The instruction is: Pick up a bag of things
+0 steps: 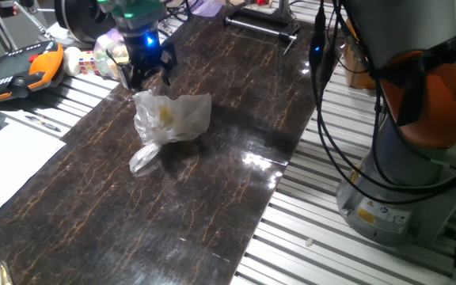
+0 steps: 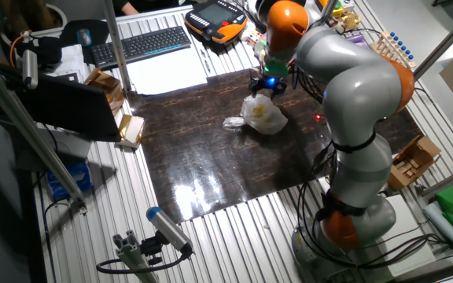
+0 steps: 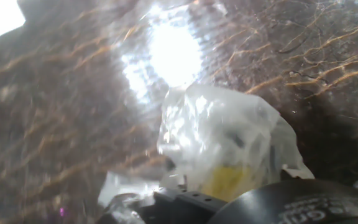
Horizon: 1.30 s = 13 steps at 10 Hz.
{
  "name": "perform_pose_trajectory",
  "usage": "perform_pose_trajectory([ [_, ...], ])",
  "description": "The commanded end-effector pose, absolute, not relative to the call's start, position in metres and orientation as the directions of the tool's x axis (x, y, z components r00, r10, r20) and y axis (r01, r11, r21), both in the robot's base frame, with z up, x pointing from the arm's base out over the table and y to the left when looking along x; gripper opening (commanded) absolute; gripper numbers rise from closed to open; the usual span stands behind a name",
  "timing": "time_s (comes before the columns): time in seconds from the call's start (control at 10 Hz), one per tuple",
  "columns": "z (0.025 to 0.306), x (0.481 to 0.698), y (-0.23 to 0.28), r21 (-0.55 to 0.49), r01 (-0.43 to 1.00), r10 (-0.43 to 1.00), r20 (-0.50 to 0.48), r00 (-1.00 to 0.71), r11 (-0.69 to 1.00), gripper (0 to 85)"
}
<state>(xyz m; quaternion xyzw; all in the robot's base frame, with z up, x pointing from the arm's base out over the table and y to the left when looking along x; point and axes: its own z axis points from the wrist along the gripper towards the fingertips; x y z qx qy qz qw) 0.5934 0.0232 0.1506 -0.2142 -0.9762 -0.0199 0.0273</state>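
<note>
One bag of things (image 1: pixel 170 119), clear wrinkled plastic with yellow pieces and a twisted tail, lies mid-width on the dark marbled tabletop (image 1: pixel 204 198) toward its far end. One gripper (image 1: pixel 146 75) hangs just above its far side, fingers apart. One keyboard (image 2: pixel 142 44) and one orange teach pendant (image 1: pixel 22 70) sit beyond the table's edge on the slatted bench.

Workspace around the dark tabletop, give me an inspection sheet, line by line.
Surface: dark veined tabletop, glossy, with glare patches.
Job's things: clear plastic bag lying on the tabletop, yellow pieces showing through, twisted tail pointing away from the pincer.
Clutter: a black frame with a metal bar at the tabletop's far end.
Grippers: pincer just above the bag's far edge, not holding it; open.
Cables: black cables hang beside the arm's base.
Surroundings: keyboard, papers, orange handheld controller, cardboard boxes off the tabletop.
</note>
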Motion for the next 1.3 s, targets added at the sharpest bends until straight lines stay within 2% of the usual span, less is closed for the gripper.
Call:
perform_pose_trajectory([
  [0.0,0.142,0.596,0.024,0.030,0.581,0.579,0.059,-0.813,0.813,84.0],
  [0.5,0.118,0.601,0.027,0.034,0.581,0.580,0.037,-0.813,0.813,85.0],
  [0.8,0.101,0.591,0.038,0.011,0.561,0.561,0.000,-0.827,0.827,85.0],
  [1.2,0.087,0.586,0.034,0.035,0.524,0.524,0.007,-0.852,0.851,85.0],
])
